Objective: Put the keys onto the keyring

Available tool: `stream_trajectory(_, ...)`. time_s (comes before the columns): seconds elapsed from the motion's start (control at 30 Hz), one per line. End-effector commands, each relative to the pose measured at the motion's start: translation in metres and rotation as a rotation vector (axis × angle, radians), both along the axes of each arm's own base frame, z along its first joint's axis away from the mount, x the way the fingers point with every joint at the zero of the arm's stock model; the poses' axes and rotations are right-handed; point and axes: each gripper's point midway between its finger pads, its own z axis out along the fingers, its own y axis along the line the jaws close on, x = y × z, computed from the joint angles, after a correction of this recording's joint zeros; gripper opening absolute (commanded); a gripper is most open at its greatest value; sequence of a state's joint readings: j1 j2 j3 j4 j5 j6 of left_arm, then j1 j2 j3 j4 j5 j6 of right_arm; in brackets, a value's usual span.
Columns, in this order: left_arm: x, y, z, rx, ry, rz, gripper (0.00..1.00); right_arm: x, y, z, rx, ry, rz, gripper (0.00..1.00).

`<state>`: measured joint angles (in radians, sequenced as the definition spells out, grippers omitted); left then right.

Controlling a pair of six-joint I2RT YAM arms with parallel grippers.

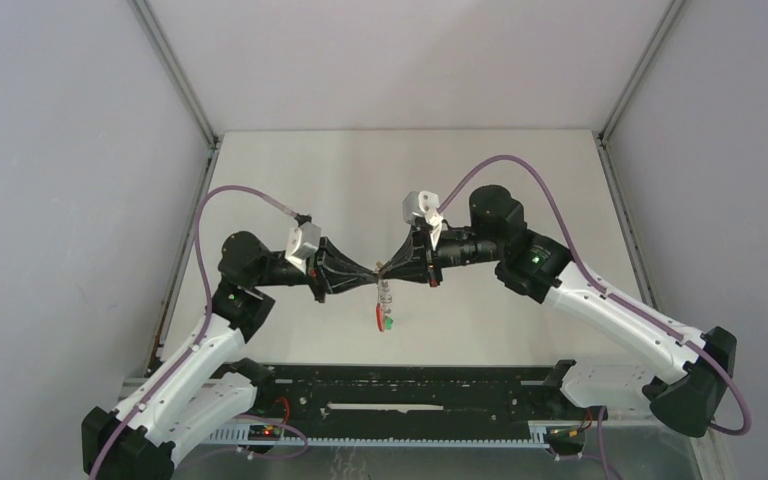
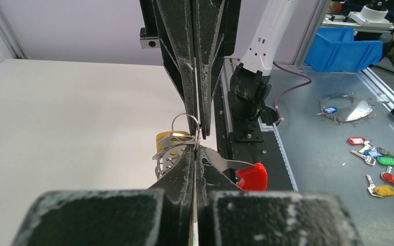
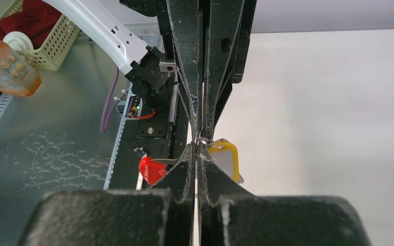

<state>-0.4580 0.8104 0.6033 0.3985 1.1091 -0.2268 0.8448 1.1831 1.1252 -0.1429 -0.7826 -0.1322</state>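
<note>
Left gripper [image 1: 371, 272] and right gripper [image 1: 390, 268], both fully closed, pinch the keyring [image 2: 186, 123] tip to tip in mid-air; keys [image 1: 386, 315] dangle beneath. The wire looks thin, stiff, light and slippery, so it is probably best gripped across the loop, clear of the keys.

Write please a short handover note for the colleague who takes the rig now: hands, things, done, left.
Left hand: shut, pinching the keyring in the air above the table.
Right hand: shut, tip to tip with the left, at a small wire loop.
Yellow key hangs at that loop; green key and red section hang below.
Done: bunch lifted.
Left: confirm both keys are threaded; the pictures do not settle it.
</note>
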Motion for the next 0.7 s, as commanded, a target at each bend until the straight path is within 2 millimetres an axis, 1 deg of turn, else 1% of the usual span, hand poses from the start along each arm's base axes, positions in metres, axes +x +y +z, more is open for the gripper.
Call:
stream_trajectory(0.0, 0.0, 0.0, 0.005, -0.018, -0.051, 0.013, 0.0, 0.002, 0.004, 0.017, 0.017, -0.062, -0.022, 0.0)
stream_trajectory(0.1, -0.001, 0.001, 0.004, -0.009, -0.059, 0.007, 0.01, 0.003, 0.0, 0.014, -0.002, -0.075, -0.041, 0.0)
stream_trajectory(0.2, -0.002, 0.002, -0.003, 0.025, -0.058, 0.001, 0.12, -0.001, -0.004, 0.009, -0.023, -0.068, -0.028, 0.0)
stream_trajectory(0.37, -0.011, 0.006, -0.017, 0.092, -0.053, -0.037, 0.43, -0.009, -0.004, 0.0, -0.086, 0.022, 0.018, 0.0)
stream_trajectory(0.4, -0.014, 0.007, -0.019, 0.105, -0.061, -0.052, 0.55, -0.011, -0.004, -0.002, -0.099, 0.043, 0.032, 0.0)
stream_trajectory(0.43, -0.016, 0.009, -0.023, 0.129, -0.069, -0.062, 0.59, -0.013, -0.005, -0.003, -0.115, 0.061, 0.041, 0.0)
stream_trajectory(0.5, -0.02, 0.017, -0.031, 0.192, -0.112, -0.068, 0.62, -0.017, -0.005, -0.007, -0.14, 0.091, 0.063, 0.0)
stream_trajectory(0.57, -0.018, 0.025, -0.034, 0.245, -0.22, -0.054, 0.63, -0.024, -0.007, -0.009, -0.168, 0.108, 0.094, 0.0)
stream_trajectory(0.67, -0.008, 0.032, -0.026, 0.28, -0.334, -0.005, 0.64, -0.031, -0.008, -0.014, -0.212, 0.13, 0.136, 0.0)
